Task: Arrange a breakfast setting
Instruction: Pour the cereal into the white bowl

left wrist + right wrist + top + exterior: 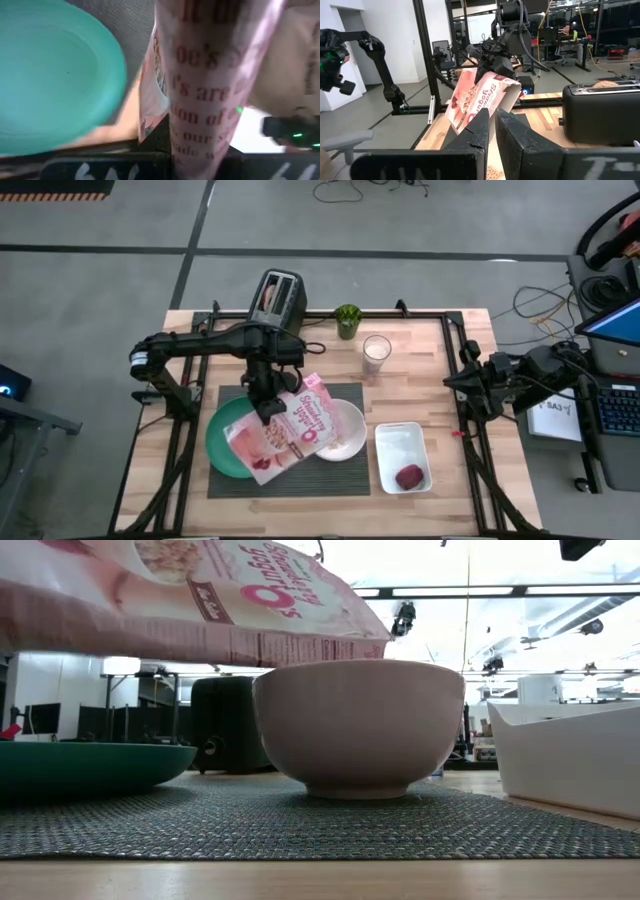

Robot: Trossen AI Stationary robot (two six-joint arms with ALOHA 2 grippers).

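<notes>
Looking down from the high view, the left gripper (268,408) is clenching the pink cereal box (288,435) and holding it tilted over the round green plate (222,442) and the white bowl (345,430), both sitting on the dark ribbed placemat (340,479). The white rectangular dish (402,456) is lying just beside the mat with a dark red item (410,477) in it, the milk glass (376,353) is standing behind the mat, and the black toaster (277,297) is sitting at the table's far edge next to a small green plant (347,320). The right gripper (455,381) is waiting at the table's right edge. Most of the setting appears to be in place already (the cereal step seems to be the one in hand).

From the low view, the box (200,600) is hanging above the bowl (358,725), its open end reaching over the rim; no cereal is visibly falling, and the bowl's inside is hidden. The plate (90,765) and dish (570,760) are flanking it.

Through the left wrist view, the box (210,85) is filling the frame between the fingers, beside the plate (55,75).

Through the right wrist view, the right arm's own fingers (480,132) are standing nearly together with nothing between them, while the left gripper (492,67) is holding the box (480,100) aloft near the toaster (602,112). Pouring and setting the box down are probably what is left.
</notes>
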